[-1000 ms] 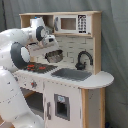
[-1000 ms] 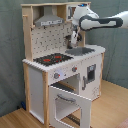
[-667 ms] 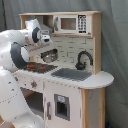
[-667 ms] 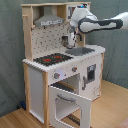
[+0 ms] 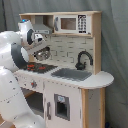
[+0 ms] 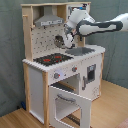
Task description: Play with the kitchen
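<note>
Above the kitchen [image 6: 60,65] hob [image 6: 52,59], one arm's fingers [image 6: 62,40], grip state unclear, one oven door [image 6: 69,103] open.

A grey-green curtain [image 6: 12,55] hangs behind as backdrop, above a light wooden floor [image 6: 112,107].

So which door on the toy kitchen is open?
The oven door, below the hob and knobs, is swung down and open. The cupboard door under the sink is shut.
</note>
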Controlling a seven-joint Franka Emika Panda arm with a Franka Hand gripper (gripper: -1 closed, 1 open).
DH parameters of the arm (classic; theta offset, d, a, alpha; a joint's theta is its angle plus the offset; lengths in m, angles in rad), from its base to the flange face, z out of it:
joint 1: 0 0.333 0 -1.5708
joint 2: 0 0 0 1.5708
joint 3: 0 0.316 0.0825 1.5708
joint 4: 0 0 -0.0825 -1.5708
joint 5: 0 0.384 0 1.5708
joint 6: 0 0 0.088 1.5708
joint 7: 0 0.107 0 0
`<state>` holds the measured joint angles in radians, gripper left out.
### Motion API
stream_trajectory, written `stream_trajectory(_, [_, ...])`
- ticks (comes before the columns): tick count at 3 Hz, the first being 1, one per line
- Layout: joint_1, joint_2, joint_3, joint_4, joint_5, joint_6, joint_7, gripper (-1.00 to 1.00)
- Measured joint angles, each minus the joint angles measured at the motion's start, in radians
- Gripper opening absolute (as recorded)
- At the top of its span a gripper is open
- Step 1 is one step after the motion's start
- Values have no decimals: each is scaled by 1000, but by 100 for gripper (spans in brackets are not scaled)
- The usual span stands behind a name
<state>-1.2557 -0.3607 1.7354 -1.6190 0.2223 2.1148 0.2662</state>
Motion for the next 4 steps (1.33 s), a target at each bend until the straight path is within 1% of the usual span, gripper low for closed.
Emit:
stream_trajectory(2, [-107,-12,153,55,1,27,-63,-100])
stream_trajectory(3, [-176,-29,234,87,4,34,-90,-100])
stream_trajectory(4, [-255,-55,315,129,10,35,-121,-100])
